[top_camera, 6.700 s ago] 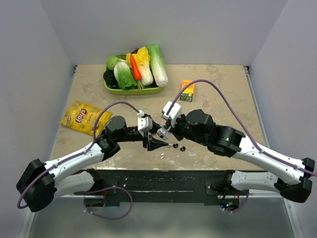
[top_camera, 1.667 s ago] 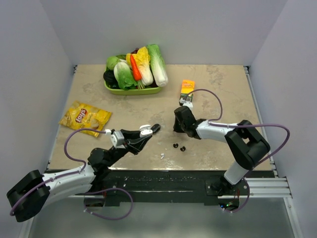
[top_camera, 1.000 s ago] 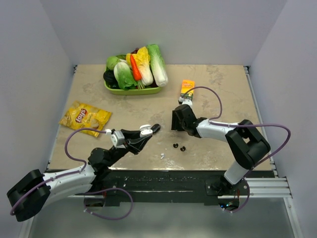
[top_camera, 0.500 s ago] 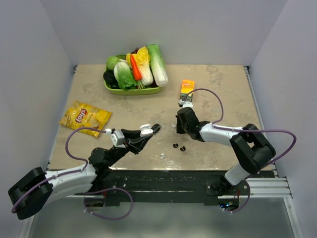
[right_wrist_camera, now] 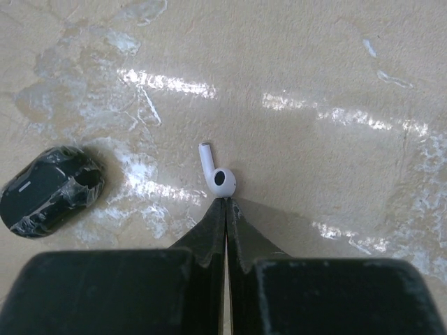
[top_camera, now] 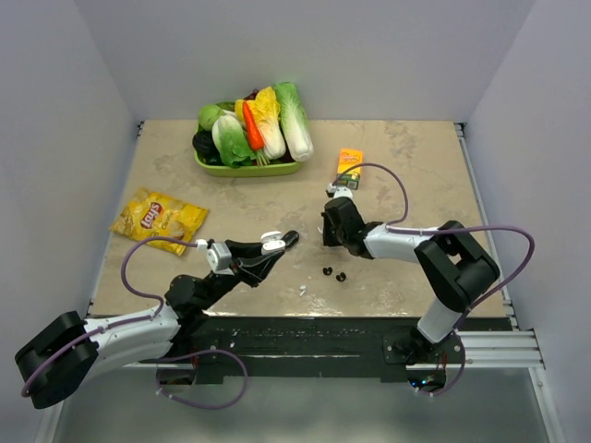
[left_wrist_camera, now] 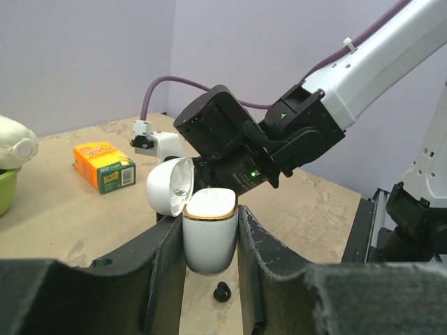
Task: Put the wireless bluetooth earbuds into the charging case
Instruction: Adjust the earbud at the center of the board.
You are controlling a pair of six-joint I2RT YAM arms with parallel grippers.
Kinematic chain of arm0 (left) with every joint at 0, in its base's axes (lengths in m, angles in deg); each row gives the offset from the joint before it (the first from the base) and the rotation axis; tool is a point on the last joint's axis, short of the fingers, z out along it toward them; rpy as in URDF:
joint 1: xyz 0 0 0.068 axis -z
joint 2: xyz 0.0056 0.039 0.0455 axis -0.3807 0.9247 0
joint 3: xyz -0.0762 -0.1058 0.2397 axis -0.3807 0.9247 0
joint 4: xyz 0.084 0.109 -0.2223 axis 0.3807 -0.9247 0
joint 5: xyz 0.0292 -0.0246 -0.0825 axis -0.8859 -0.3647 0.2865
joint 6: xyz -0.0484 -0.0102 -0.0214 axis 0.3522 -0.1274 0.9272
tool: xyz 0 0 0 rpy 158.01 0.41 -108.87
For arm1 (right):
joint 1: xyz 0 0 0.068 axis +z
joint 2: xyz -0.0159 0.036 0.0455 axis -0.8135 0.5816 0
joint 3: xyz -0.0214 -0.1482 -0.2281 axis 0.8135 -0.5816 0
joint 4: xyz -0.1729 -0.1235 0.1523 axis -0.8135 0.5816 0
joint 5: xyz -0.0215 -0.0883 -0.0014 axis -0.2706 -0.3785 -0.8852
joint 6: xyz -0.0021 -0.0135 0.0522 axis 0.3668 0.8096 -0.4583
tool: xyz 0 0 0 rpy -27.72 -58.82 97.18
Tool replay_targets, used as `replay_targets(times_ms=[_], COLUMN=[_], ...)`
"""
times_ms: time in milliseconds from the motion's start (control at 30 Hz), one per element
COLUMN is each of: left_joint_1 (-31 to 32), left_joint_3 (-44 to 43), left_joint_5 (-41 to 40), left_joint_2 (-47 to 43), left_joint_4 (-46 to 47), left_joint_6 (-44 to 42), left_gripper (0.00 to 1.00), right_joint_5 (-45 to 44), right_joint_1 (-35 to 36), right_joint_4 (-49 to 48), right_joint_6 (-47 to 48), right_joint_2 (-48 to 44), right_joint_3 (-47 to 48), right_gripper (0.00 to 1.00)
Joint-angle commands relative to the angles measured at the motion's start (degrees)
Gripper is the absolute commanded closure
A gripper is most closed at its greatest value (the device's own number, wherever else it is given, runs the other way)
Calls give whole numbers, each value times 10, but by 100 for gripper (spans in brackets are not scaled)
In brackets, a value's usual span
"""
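The right end effector (right_wrist_camera: 225, 204) is pressed fully together with nothing between its fingers. The small white stemmed earbud (right_wrist_camera: 218, 174) lies on the beige stone-patterned tabletop (right_wrist_camera: 335, 70) just ahead of its tips, perhaps touching them, and a rounded black case (right_wrist_camera: 50, 190) lies further to its left. The left end effector (left_wrist_camera: 210, 248) holds the glossy white charging case (left_wrist_camera: 209, 220) with a gold rim between its fingers, the lid (left_wrist_camera: 170, 187) open. I judge the danger to be that a forward move with the tips together would push the smooth earbud away, and that a pinch on its round head may squirt it out.
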State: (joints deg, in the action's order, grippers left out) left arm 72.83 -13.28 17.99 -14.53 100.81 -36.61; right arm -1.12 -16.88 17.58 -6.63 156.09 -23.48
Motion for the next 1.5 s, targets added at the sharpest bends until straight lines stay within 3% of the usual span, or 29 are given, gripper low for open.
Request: replay_targets(times_ms=[0, 467, 1233, 1467], left_joint_1=[3, 3, 3, 3], left_joint_3=[53, 56, 63, 63], left_joint_5=[2, 1, 0, 5], left_joint_2=[-1, -9, 0, 8], left_joint_4=[51, 44, 56, 62], left_joint_6=[1, -1, 2, 6], left_gripper=[100, 100, 100, 100], right_joint_5=[-27, -66, -64, -66], right_joint_1=[1, -4, -29, -36], right_joint_4=[21, 41, 54, 54], right_joint_6=[7, 15, 23, 9], right_joint_2=[28, 61, 132, 72], right_joint_3=[30, 78, 155, 121], right_gripper=[100, 86, 79, 77])
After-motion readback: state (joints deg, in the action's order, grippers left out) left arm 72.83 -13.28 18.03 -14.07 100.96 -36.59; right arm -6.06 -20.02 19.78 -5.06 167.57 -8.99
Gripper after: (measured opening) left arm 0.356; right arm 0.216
